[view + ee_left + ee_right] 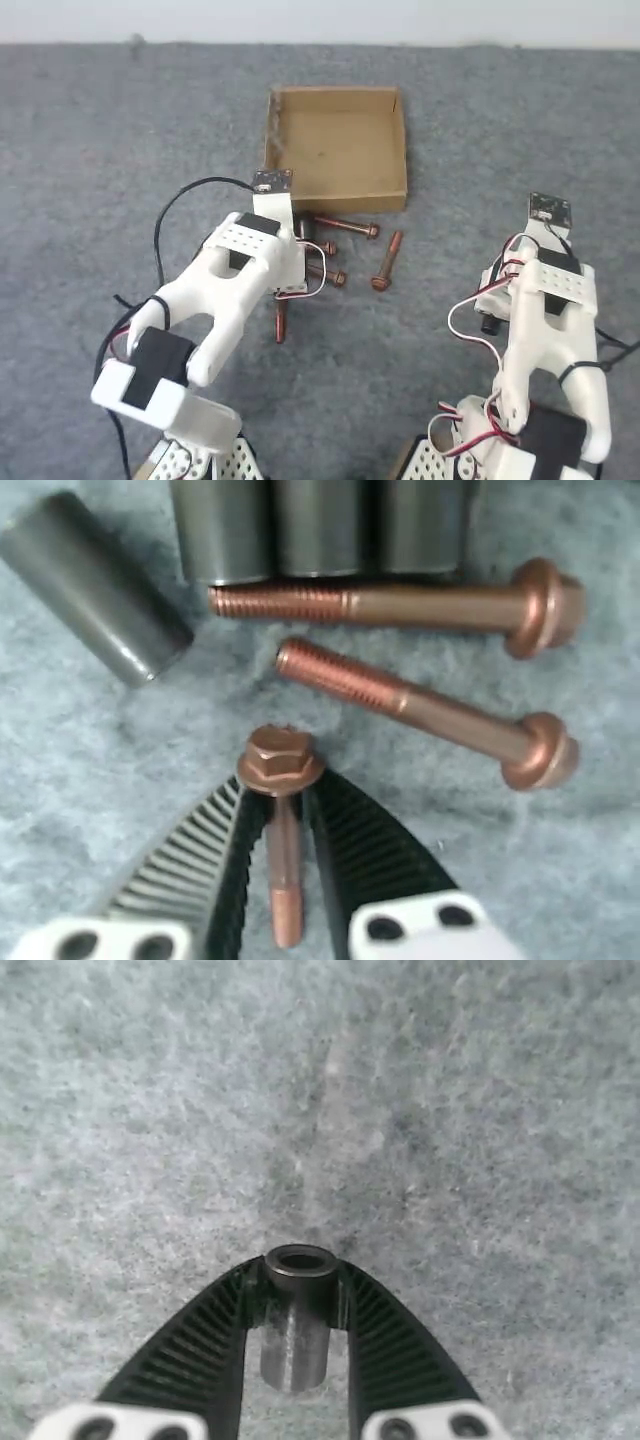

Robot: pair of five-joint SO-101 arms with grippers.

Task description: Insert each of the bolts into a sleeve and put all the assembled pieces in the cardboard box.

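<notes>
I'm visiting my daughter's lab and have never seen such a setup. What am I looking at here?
Two small white robot arms sit side by side on a grey mat. One picture looks down from above; the other two come from a camera on each arm's wrist. The left gripper is shut on a copper-coloured bolt; the right gripper is shut on a dark sleeve. Four loose bolts and more sleeves sit near the left gripper. Beyond them stands an open cardboard box.
</notes>
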